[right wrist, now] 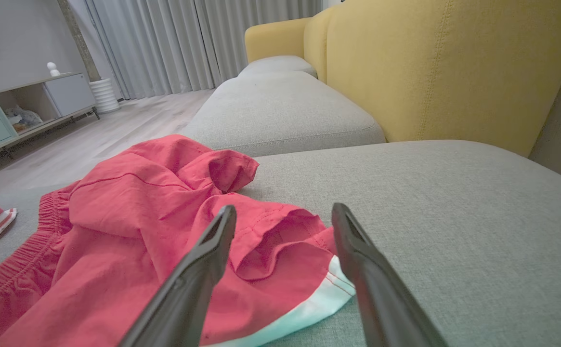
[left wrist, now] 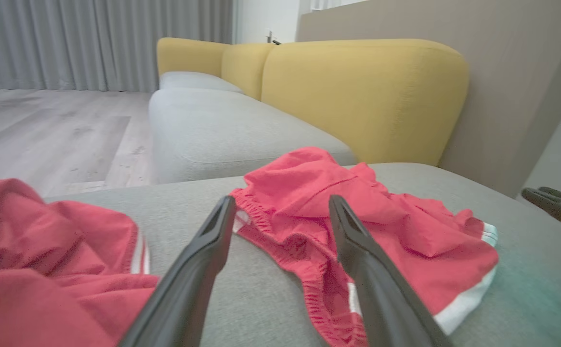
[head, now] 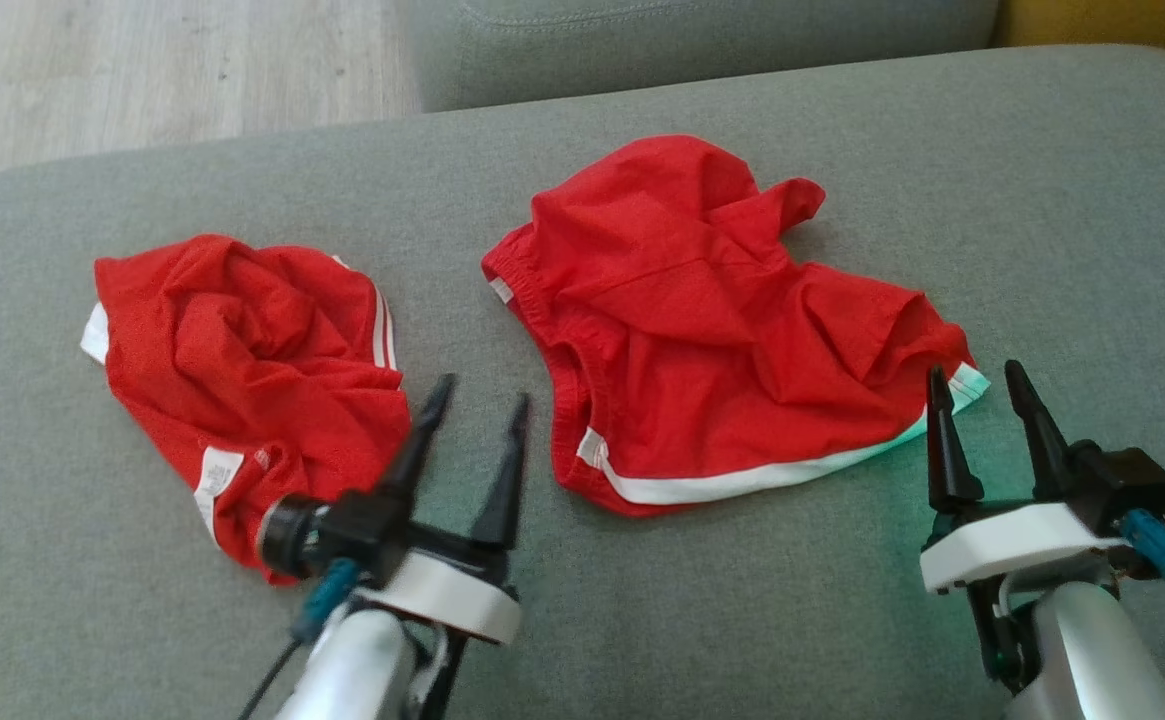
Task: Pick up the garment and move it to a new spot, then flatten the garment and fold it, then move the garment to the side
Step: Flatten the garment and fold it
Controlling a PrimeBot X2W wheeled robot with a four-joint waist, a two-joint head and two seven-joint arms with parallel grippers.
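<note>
Two crumpled red garments with white trim lie on the grey sofa cushion [head: 702, 600]. The larger garment [head: 712, 330] sits mid-right, its white hem toward me; it also shows in the left wrist view [left wrist: 386, 226] and the right wrist view [right wrist: 155, 231]. A smaller bunched garment [head: 242, 380] lies at the left, also seen as [left wrist: 44, 260]. My left gripper [head: 482, 398] hovers open between the two, holding nothing. My right gripper [head: 977, 375] stands open at the larger garment's right hem corner, empty.
A second grey cushion [head: 702, 40] lies beyond, with wooden floor [head: 142, 70] at the far left. Yellow sofa backs [right wrist: 444, 67] rise on the right. A low cabinet [right wrist: 15, 111] and curtains [right wrist: 189, 43] stand across the room.
</note>
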